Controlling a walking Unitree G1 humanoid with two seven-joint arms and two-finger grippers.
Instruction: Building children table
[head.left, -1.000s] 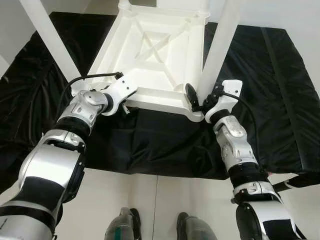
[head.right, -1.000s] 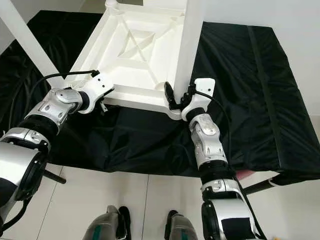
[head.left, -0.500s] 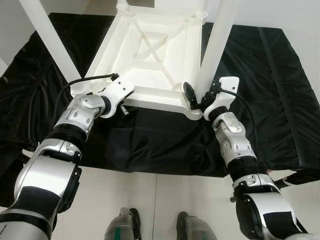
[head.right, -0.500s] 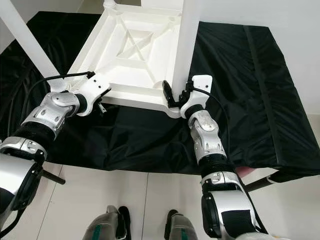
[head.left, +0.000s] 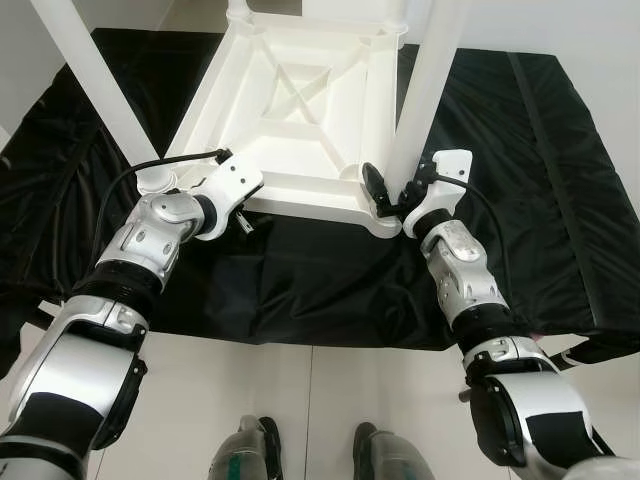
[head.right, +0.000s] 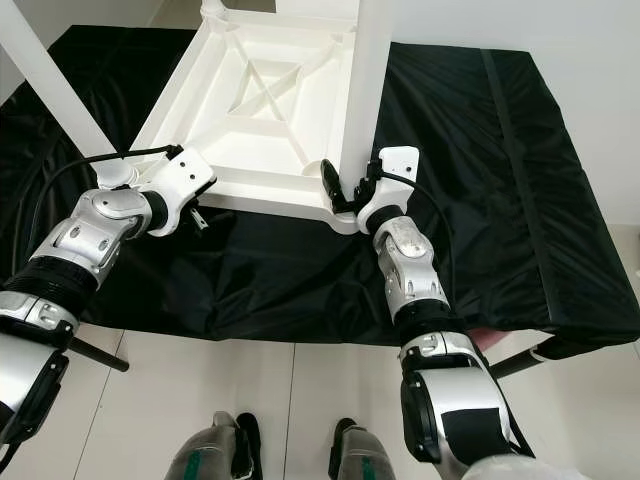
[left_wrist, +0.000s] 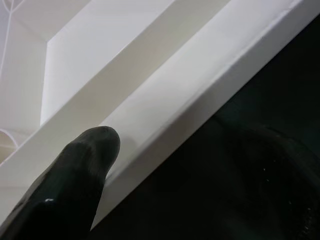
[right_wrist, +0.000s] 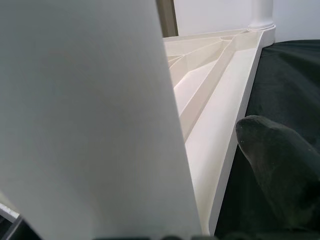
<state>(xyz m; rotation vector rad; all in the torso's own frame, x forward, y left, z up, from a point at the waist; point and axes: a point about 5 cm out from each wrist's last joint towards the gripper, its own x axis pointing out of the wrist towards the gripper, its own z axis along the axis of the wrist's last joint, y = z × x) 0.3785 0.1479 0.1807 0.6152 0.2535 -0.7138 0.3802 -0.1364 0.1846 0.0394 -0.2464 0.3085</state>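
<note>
A white children's table (head.left: 300, 130) lies upside down on a black cloth (head.left: 300, 285), its legs pointing up. My left gripper (head.left: 238, 207) is at the table's near edge by the near left leg (head.left: 95, 85). In the left wrist view one black finger (left_wrist: 75, 170) lies against the white rim (left_wrist: 165, 115). My right gripper (head.left: 392, 200) sits at the foot of the near right leg (head.left: 425, 90), shut on it, with one finger (head.left: 373, 187) showing on the leg's inner side. The right wrist view has that leg (right_wrist: 90, 115) close up beside one finger (right_wrist: 280, 165).
The black cloth covers a low platform that spreads wide to both sides, with its front edge (head.right: 300, 335) just before me. White tiled floor (head.left: 300, 400) and my feet (head.left: 245, 455) are below. A black support rod (head.right: 100, 355) sticks out at the lower left.
Both arms have stretched a little farther forward while keeping their places on the table. The view has shifted slightly with them.
</note>
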